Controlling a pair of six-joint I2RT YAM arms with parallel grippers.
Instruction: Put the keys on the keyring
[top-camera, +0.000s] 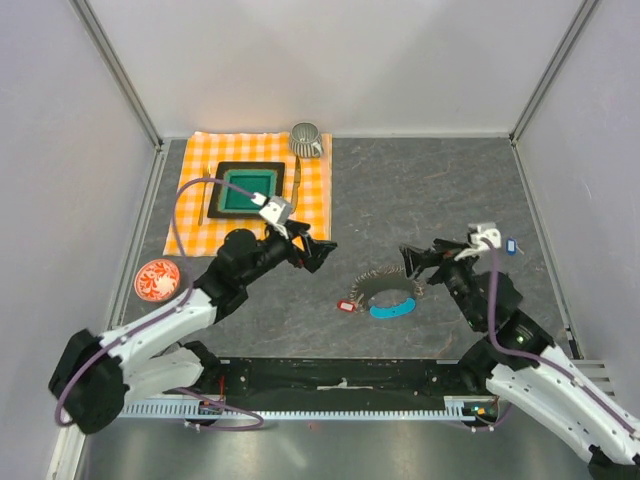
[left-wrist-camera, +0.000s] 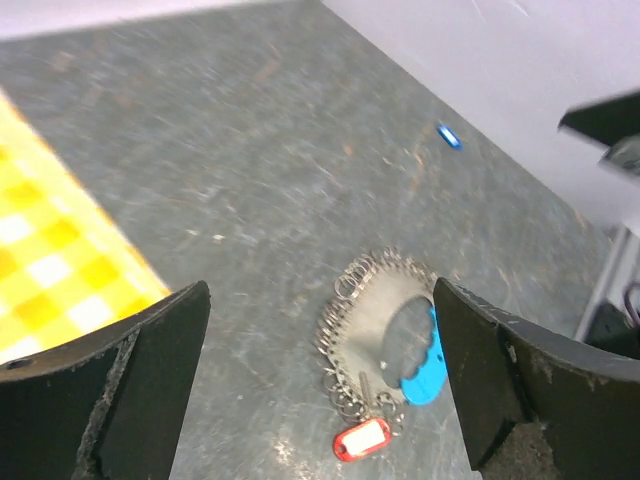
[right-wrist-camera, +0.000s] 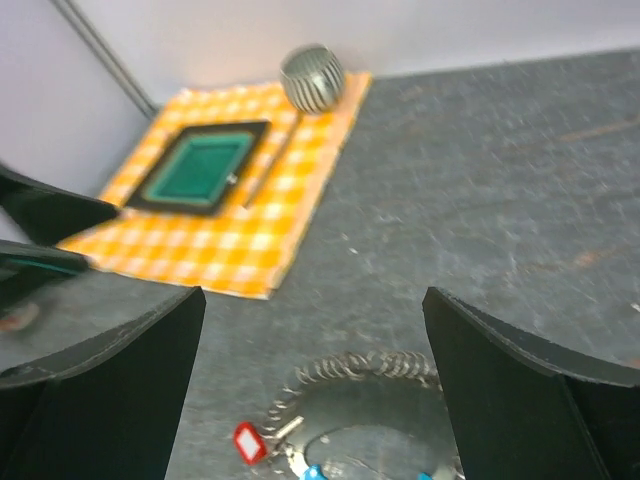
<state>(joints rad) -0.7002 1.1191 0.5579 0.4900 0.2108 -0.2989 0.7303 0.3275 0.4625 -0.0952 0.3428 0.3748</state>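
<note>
The keyring (top-camera: 385, 288) lies flat on the grey table as a loop of dark metal coil, with a light-blue strip (top-camera: 392, 309) along its near side. A red-tagged key (top-camera: 347, 306) rests at the loop's left edge, its metal end against the coil (left-wrist-camera: 361, 439). A blue-tagged key (top-camera: 511, 246) lies apart, near the right wall (left-wrist-camera: 449, 136). My left gripper (top-camera: 310, 250) hangs open to the left of the loop, above the table, holding nothing (left-wrist-camera: 322, 390). My right gripper (top-camera: 415, 262) is open just behind the loop's right side, also holding nothing (right-wrist-camera: 312, 390).
An orange checked cloth (top-camera: 195, 215) at the back left carries a green square dish (top-camera: 248, 190), a fork (top-camera: 296, 180) and a striped cup (top-camera: 307, 140). A red-patterned saucer (top-camera: 157, 280) sits by the left wall. Walls close in the table on three sides.
</note>
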